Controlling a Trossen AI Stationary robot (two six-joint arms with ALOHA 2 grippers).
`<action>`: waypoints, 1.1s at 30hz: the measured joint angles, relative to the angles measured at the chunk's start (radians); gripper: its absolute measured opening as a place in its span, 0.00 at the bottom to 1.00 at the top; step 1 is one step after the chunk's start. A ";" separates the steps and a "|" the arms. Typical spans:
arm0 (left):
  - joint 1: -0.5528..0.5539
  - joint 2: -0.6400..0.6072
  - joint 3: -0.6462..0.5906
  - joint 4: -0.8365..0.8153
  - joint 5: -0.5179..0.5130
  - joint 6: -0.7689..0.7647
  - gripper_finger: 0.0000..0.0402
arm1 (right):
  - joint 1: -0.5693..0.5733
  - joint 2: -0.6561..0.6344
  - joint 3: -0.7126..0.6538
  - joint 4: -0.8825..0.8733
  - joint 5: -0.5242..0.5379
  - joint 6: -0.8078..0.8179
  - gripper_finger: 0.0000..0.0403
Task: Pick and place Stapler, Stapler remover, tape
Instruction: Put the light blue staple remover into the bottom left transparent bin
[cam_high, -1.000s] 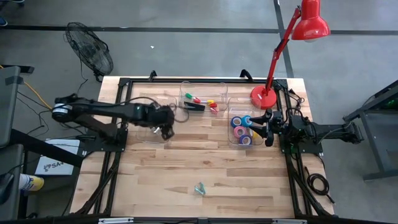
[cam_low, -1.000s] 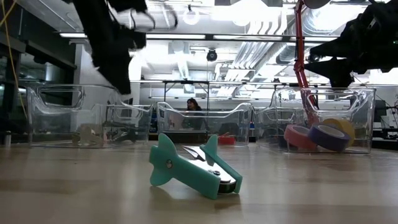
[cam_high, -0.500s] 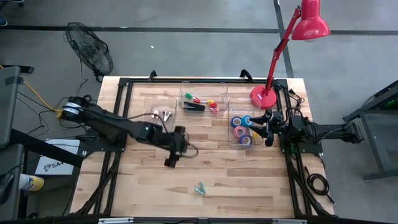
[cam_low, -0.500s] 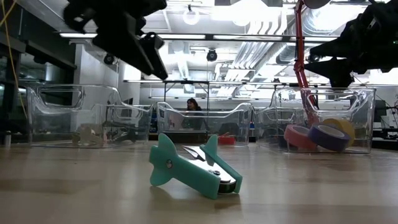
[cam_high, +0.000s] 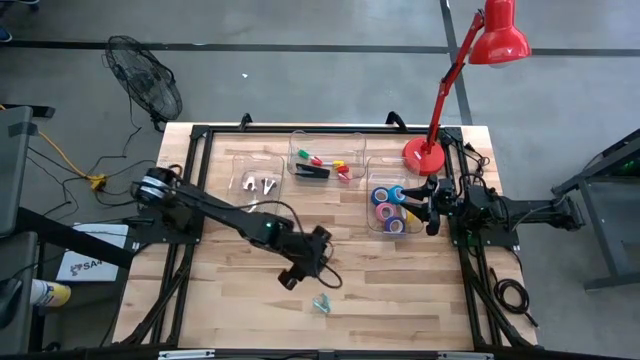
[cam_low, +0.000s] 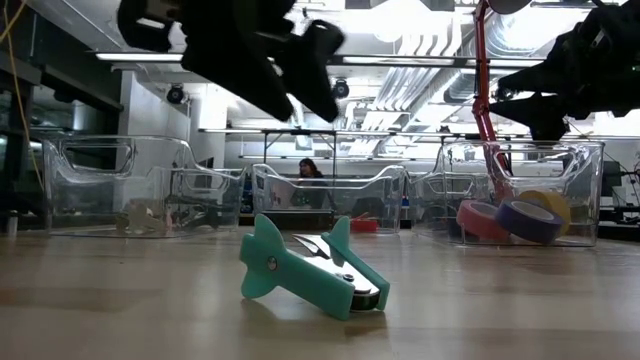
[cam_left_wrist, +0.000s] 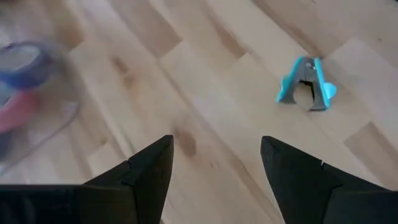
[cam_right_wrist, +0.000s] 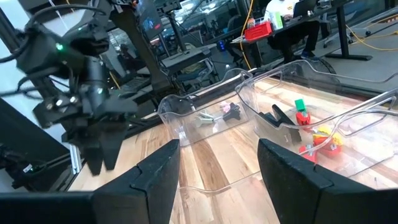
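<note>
Reaching with the left pincer (cam_high: 290, 279) toward the teal staple remover (cam_high: 321, 302), which lies alone on the bare wood near the front edge of the tabletop (cam_high: 400, 280), just beyond the spread, empty jaws. Best done, judging from the wrist view, by centring over the remover (cam_left_wrist: 305, 93), turning the wrist so the fingers (cam_left_wrist: 148, 168) straddle the narrow body rather than the flared wings, then lowering straight down and closing gently, since a light plastic piece resting tilted on smooth wood looks likely to skid or tip if nudged off-centre. Waiting at the right side, the right pincer (cam_high: 432, 214), also released and empty, beside the clear bin (cam_high: 372, 226) holding the tape rolls (cam_high: 388, 212). Already lying in the middle clear bin (cam_high: 328, 137) at the back, the black stapler (cam_high: 312, 171), among small coloured bits; another clear bin (cam_high: 240, 160) to its left with a few small metal items. Pale plank wood in a black frame, a red desk lamp (cam_high: 470, 70) at the back right corner, a floor fan (cam_high: 145, 90) on the grey floor behind, and a workshop with desks and a seated person (cam_low: 310, 170) far off in the low view.
</note>
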 joint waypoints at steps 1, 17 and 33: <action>-0.001 0.020 0.020 -0.006 0.018 0.018 0.60 | 0.000 0.000 0.000 0.001 0.000 0.000 0.51; -0.074 0.176 0.092 0.036 0.140 0.123 0.73 | 0.000 0.020 0.000 0.001 0.003 0.000 0.51; -0.098 0.204 -0.002 0.172 0.206 0.200 0.85 | 0.000 0.040 0.000 0.001 0.004 0.000 0.51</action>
